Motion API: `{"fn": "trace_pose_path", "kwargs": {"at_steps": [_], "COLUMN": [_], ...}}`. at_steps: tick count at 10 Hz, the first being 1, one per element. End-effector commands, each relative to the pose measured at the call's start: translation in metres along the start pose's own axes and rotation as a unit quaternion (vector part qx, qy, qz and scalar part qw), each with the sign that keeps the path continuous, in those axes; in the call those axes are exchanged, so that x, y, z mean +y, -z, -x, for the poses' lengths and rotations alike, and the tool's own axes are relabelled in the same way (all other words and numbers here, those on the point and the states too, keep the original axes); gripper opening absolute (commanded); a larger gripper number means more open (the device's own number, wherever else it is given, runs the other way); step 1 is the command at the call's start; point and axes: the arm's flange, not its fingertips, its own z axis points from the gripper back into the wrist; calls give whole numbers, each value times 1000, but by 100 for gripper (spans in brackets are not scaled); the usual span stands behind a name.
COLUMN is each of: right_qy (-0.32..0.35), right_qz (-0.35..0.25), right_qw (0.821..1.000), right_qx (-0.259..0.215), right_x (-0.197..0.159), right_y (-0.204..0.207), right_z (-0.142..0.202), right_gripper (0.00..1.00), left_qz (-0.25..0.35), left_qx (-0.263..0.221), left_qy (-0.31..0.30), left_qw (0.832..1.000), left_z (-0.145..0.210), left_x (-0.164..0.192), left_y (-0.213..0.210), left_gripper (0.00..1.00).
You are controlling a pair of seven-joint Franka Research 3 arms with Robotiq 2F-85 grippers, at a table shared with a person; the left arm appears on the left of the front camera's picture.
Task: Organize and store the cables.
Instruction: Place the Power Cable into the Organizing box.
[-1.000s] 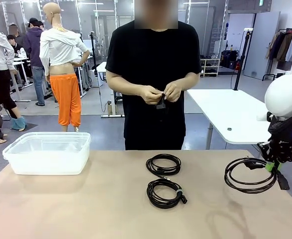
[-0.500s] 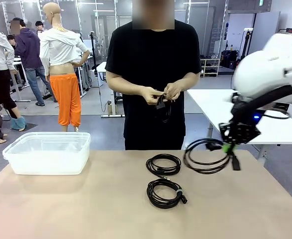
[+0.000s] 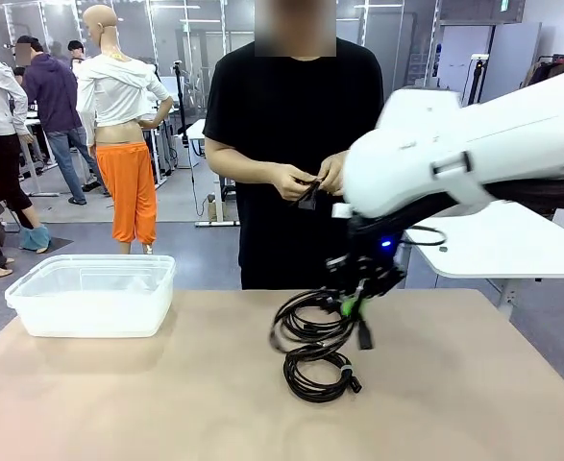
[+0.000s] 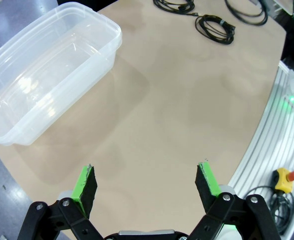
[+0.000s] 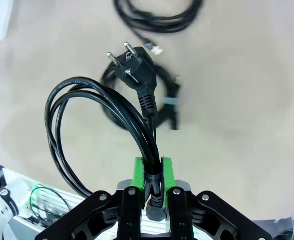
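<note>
My right gripper (image 3: 355, 305) (image 5: 153, 172) is shut on a coiled black cable (image 3: 283, 327) (image 5: 76, 125), which hangs in the air over the table's middle with its two-pin plug (image 5: 134, 67) pointing away. Right below it lie two more coiled cables: a near one with a tie (image 3: 317, 375) (image 5: 162, 102) and a far one (image 5: 157, 17), partly hidden in the front view. In the left wrist view those coils (image 4: 214, 27) show far off at the top. My left gripper (image 4: 147, 181) is open and holds nothing, above bare table.
A clear plastic container (image 3: 91, 293) (image 4: 46, 70) stands open at the table's far left. The person across the table holds another black cord in both hands (image 3: 310, 181) at chest height. The right half of the table is free.
My right arm has swung from the table's right side to the middle, carrying the coil with it. The person's hands and the two lying coils stay put.
</note>
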Motion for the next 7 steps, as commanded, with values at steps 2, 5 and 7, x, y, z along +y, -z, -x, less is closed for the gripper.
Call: {"fn": "trace_pose_path", "kwargs": {"at_steps": [2,5,7], "right_qy": [17,49,62], "right_qz": [-1,-17,-21], "right_qw": [1000,998,998], "right_qx": [17,25,27], "right_x": [80,138,156], "right_y": [34,80,114], "right_z": [-12,1,7], "right_gripper": [18,18,18], "left_qz": [4,4,4], "left_qx": [-7,-7,-7], "left_qy": [1,1,1], "left_qw": [1000,1000,1000], "left_z": [1,1,1], "left_x": [1,1,1], "left_y": [-1,-1,-1], "left_gripper": [100,100,100]}}
